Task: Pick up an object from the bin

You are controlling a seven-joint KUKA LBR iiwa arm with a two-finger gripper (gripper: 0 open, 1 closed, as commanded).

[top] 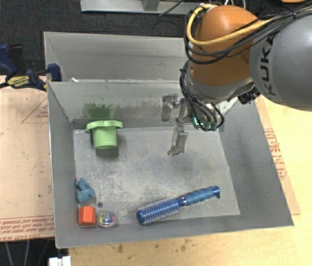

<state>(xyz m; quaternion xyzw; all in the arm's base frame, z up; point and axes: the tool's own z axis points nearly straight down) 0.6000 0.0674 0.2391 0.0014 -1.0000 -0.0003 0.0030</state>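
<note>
Inside the grey metal bin (61, 148), a small blue figure-like piece (83, 192) is seen at the near-left corner of the floor. Just nearer than it an orange block (87, 215) is set, and a small shiny ball (107, 219) is found just beside the block on its right. Farther back on the left, against the far wall, a green cup with a wide flange (105, 134) is placed with the flange uppermost. A blue hairbrush (175, 204) is laid along the near side, right of the middle, with its bristled head to the left and its handle pointing right and slightly far. The gripper (175, 137) is hung over bare floor in the far middle of the bin, to the right of the green cup and well apart from the hairbrush. Nothing is seen held in it, and whether it is spread or pressed together cannot be told. Above it, at the far right, the arm's orange cover (222, 37) is looped with cables.
</note>
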